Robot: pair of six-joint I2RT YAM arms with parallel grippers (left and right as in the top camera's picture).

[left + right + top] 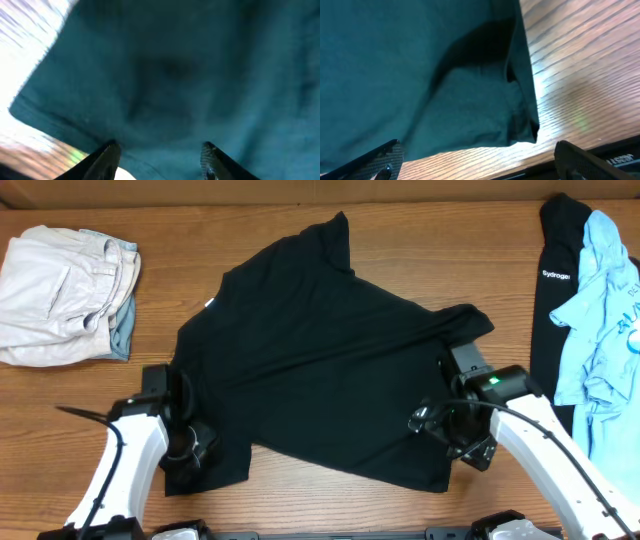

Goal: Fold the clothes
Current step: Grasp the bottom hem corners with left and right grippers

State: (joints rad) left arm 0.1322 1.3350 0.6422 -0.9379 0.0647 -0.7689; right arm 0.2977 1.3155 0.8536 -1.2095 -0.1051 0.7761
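White-shelled left arm (125, 465) and right arm (560, 455) carry black joints (185, 445) and cables (85, 415); the right gripper (477, 162) has black fingers (375, 160).

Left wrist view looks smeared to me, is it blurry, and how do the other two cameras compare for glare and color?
Left wrist: blurred throughout, the shirt tinted teal, the top-left corner blown out white. Right wrist: sharp, the same teal tint, bright glare on the table beside the fabric edge. Overhead: even light, in focus, the shirt reads true black.
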